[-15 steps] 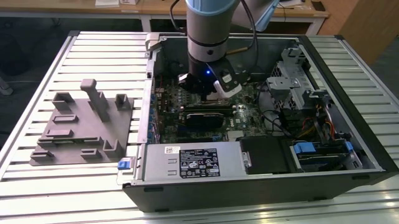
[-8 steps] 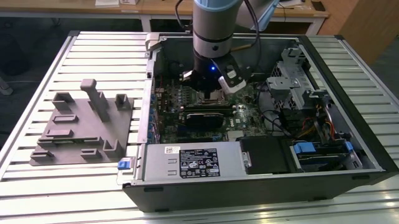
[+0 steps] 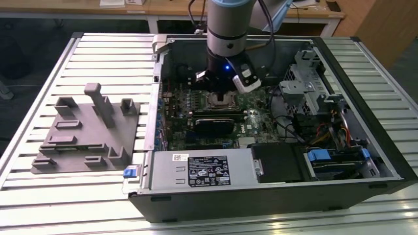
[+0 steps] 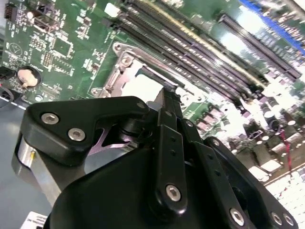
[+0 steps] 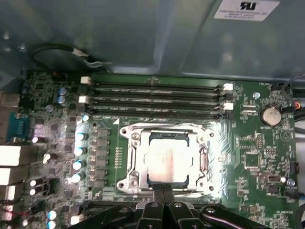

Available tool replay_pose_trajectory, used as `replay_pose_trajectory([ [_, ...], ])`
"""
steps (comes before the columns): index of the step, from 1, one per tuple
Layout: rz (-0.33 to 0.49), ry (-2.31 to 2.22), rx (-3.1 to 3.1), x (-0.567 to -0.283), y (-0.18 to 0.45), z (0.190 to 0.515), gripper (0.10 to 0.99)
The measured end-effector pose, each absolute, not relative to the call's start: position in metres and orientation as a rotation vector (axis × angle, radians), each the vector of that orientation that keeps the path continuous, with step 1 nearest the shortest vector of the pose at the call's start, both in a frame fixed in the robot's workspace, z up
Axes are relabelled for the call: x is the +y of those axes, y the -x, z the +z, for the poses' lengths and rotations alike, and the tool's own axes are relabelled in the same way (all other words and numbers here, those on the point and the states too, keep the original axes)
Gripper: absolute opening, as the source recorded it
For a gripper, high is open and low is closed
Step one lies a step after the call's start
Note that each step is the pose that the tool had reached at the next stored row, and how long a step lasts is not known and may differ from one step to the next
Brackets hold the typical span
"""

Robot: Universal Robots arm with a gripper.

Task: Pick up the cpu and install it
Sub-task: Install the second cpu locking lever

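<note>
Silvery cpu point(image 5: 167, 160) sits square inside the metal frame of the motherboard socket point(image 5: 128, 164), its pale top catching a bright glare in the first wrist view; in the second wrist view the same chip point(image 4: 142, 86) shows as a white patch just past the black fingertips. The claw point(image 5: 163, 187) hangs directly over the chip's near edge with its two fingers pressed together into a narrow tip, holding nothing that can be seen between them; whether that tip touches the chip or hovers just above it cannot be told. Beside the socket run the long memory slots point(image 5: 155, 98), and a round coin battery point(image 5: 269, 114) lies farther along the green motherboard point(image 5: 267, 157). In the exterior view the arm point(image 3: 226, 34) stands upright inside the open computer case point(image 3: 365, 147), with the claw point(image 3: 220, 95) low over the socket, the black heatsink block point(image 3: 212, 125) just next to it, and the white-labelled power supply box point(image 3: 202, 169) nearer the case's front wall. Outside the case, on the exterior view's left, the grey fixture plate point(image 3: 78, 134) rests on the slatted counter point(image 3: 39, 88). The chip appears seated, so the risk lies in pressure: a tip bearing down off-centre could tilt the chip in its frame and bend the socket contacts beneath, and a sideways slip could scrape the neighbouring slots.
</note>
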State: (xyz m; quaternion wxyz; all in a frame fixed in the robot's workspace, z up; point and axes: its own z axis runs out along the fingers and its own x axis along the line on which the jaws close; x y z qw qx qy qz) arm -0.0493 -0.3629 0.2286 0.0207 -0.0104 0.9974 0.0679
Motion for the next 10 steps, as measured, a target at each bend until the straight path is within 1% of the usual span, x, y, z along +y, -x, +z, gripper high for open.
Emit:
replay_pose_trajectory([
  [10,0.192,0.031,3.094,-0.348,0.039,0.224,0.106],
])
